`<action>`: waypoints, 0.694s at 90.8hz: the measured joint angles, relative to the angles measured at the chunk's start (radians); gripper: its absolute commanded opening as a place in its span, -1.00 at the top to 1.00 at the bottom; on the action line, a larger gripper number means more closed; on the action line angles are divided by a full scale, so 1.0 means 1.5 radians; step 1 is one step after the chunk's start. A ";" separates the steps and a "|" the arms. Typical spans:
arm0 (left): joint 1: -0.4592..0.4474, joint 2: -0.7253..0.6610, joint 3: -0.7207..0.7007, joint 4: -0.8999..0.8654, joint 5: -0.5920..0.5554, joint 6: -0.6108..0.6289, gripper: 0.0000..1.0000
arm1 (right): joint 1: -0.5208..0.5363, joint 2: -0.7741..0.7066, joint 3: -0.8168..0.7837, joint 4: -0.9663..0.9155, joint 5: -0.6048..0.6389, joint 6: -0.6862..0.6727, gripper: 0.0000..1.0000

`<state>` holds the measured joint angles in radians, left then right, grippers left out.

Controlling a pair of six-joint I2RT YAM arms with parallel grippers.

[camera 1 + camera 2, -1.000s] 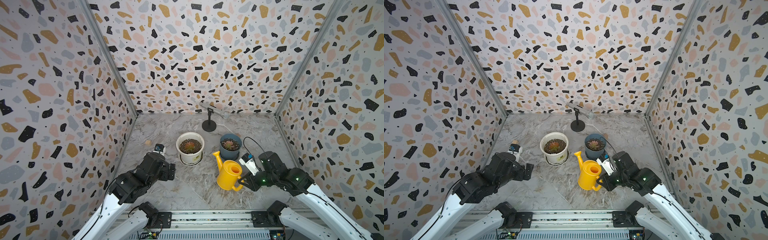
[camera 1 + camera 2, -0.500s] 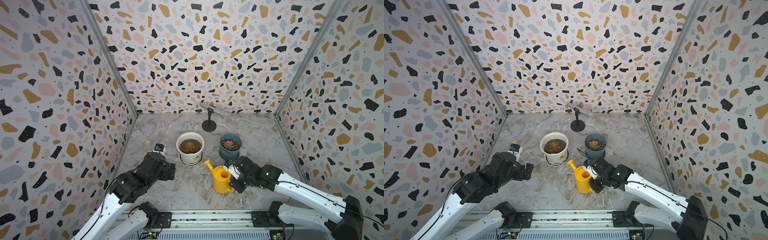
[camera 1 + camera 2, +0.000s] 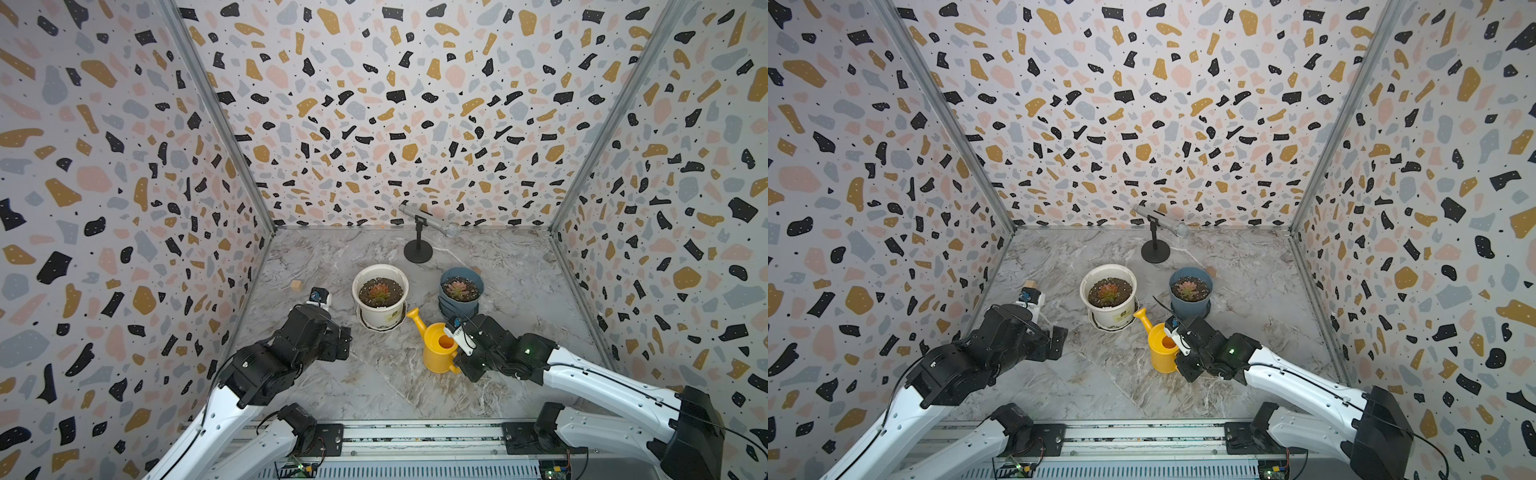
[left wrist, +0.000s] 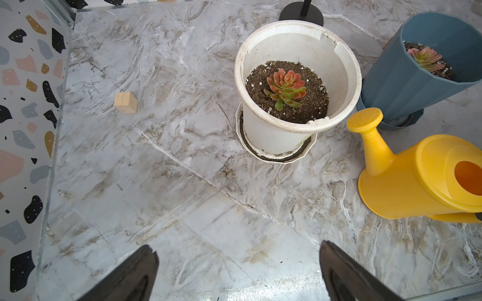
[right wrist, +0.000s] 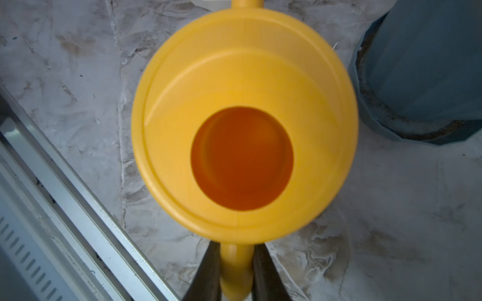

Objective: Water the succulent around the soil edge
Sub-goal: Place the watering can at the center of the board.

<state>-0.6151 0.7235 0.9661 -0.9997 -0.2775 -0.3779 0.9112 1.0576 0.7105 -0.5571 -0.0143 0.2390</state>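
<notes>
Yellow can: plastic watering can (image 3: 436,351) stands upright on the marble tabletop (image 3: 374,386), its handle (image 5: 236,271) clamped between the right fingers (image 5: 208,273); spout (image 4: 365,122) points away from them, toward the white pot (image 3: 380,295).
Right gripper: right gripper (image 5: 236,284) is closed on the handle, one finger on each side of it, low at the can's back.
Left gripper: left gripper (image 4: 238,273) hangs over bare tabletop with its fingers (image 4: 130,276) wide apart, holding nothing, well apart from the can.
Succulent: succulent (image 3: 457,288) sits in the blue-grey pot (image 3: 1190,297), just beyond the right fingers and past the can; the pot's saucer is just beside the can's body.
Soil edge: soil edge (image 3: 1202,286) is a dark ring flecked with white, inside the blue rim around the rosette.
Handling: the can looks stiff, smooth and light; whether it holds water I cannot tell. A narrow round handle may let it swing or twist when tipped, so a firm hold high on the handle seems best.
Plant: leaves look brittle; pour at the rim, not on the rosette.
Other: wooden block (image 4: 125,103) and microphone (image 3: 428,220) lie well apart from both fingers.
</notes>
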 measured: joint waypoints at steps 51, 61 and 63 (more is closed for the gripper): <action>0.002 0.000 0.000 0.000 0.005 0.000 -0.99 | 0.000 -0.073 -0.053 0.012 0.097 0.020 0.18; 0.002 -0.002 0.000 0.000 0.005 0.000 -0.99 | 0.000 -0.117 -0.055 0.012 0.110 0.031 0.07; 0.002 -0.004 0.000 0.000 0.005 0.000 -0.99 | 0.000 -0.127 -0.055 0.012 0.112 0.033 0.06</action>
<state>-0.6125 0.7181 0.9661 -0.9997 -0.2699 -0.3775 0.9112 0.8677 0.6277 -0.5396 0.1535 0.2882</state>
